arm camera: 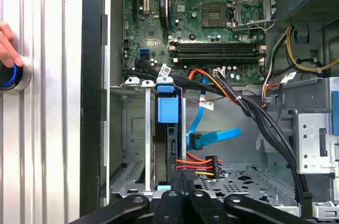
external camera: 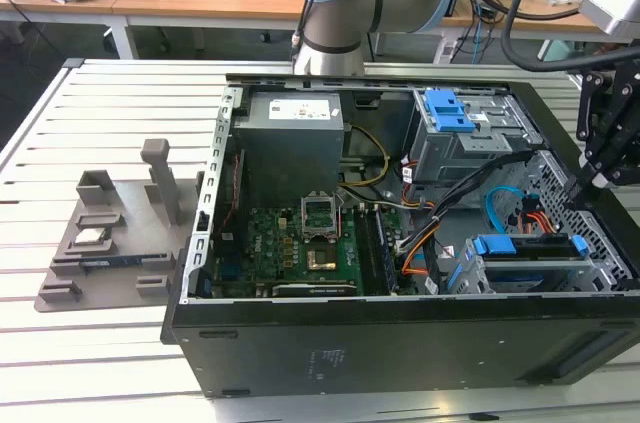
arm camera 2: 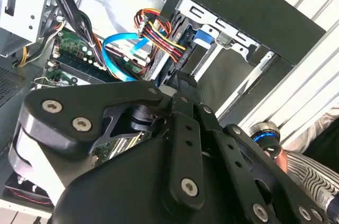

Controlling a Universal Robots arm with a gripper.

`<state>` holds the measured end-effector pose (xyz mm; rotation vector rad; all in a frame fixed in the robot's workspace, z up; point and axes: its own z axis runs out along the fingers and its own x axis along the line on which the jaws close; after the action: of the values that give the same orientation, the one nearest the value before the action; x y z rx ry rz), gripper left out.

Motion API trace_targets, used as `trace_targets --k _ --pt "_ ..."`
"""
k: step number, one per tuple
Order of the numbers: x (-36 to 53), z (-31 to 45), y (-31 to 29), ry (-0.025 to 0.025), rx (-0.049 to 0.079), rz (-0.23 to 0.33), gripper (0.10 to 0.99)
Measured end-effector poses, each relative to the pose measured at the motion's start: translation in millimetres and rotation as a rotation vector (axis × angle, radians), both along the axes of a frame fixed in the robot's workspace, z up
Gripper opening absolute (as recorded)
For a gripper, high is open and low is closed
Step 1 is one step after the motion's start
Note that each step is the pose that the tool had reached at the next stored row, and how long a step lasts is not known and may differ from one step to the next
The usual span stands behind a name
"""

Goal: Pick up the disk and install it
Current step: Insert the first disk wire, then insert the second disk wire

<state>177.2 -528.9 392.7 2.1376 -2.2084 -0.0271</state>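
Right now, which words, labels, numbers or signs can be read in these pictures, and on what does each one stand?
No text is clear enough to quote.
White label on the power supply: too small to read.
Sticker on the black case side: blurred.
White tag on the cables: too small to read.
Print on the motherboard: too small to read.

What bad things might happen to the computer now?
The gripper hangs low over the drive cage, close to the orange and blue cables; it might snag or tug them. The disk sits upright in the cage, so a crooked push might jam it. A hand rests near the case.
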Motion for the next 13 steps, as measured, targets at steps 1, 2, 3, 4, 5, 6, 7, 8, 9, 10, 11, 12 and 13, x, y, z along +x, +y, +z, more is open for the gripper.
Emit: trace_targets --k 1,2,3,4,5,6,7,8,9,10,11,12,13 --pt "0.0 0.1 0.0 0.0000 0.000 0.000 0.106" --pt "0.0 0.0 0.1 0.0000 0.000 0.000 0.106" --pt "0.0 0.0 0.1 0.0000 0.000 0.000 0.106" --pt "0.0 0.0 0.1 0.0000 0.000 0.000 0.106" --pt "0.0 0.0 0.1 0.0000 0.000 0.000 0.106" --pt "0.0 0.0 0.1 0.0000 0.000 0.000 0.106" --pt "0.0 0.0 0.1 0.0000 0.000 0.000 0.106" --pt "0.0 0.0 0.2 0.0000 0.000 0.000 0.106" --pt "0.0 0.0 0.2 0.0000 0.000 0.000 0.106" --pt "0.0 0.0 0.2 0.0000 0.000 0.000 0.106" --pt "0.0 0.0 0.2 0.0000 0.000 0.000 0.106" --pt "0.0 0.0 0.2 0.0000 0.000 0.000 0.106" --pt "0.0 0.0 -0.7 0.0000 0.000 0.000 0.106"
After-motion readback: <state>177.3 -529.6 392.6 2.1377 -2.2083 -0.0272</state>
